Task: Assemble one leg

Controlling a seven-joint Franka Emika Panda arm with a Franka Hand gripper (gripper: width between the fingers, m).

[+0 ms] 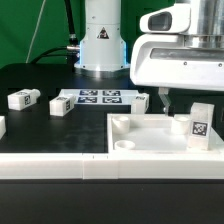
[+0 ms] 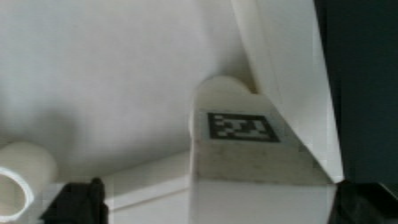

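We judge the task to be in its middle stage. One leg point(image 1: 198, 127) stands upright inside the white tray point(image 1: 150, 150), near the corner toward the exterior view's right, with its marker tag facing the camera. Whether this leg is seated in a corner hole or only resting on the tray floor cannot be determined from either view. The wrist view shows the same leg point(image 2: 240, 135) close below the camera, set against an inner tray wall point(image 2: 285, 80).

The gripper point(image 1: 160, 100) hangs over the tray, with its fingers on either side of the leg. Its fingers point(image 1: 163, 99) appear spread and hold nothing; the leg stands between them. In the wrist view, only the dark finger tips point(image 2: 80, 200) show at the frame edge, with the leg between them.

Contents of the tray: the upright leg, and round corner sockets point(image 1: 122, 146) at the near and far corners on the exterior view's left and the far corner on its right, which appear empty. The wrist view shows a rounded feature point(image 2: 22, 165) that is probably such a socket.

At least three further legs point(image 1: 22, 99) point(image 1: 62, 104) lie on the black worktop point(image 1: 40, 125), outside the tray. The marker board point(image 1: 100, 98) lies flat among them.

Remaining work, in our judgement: confirm or complete the seating of the leg.
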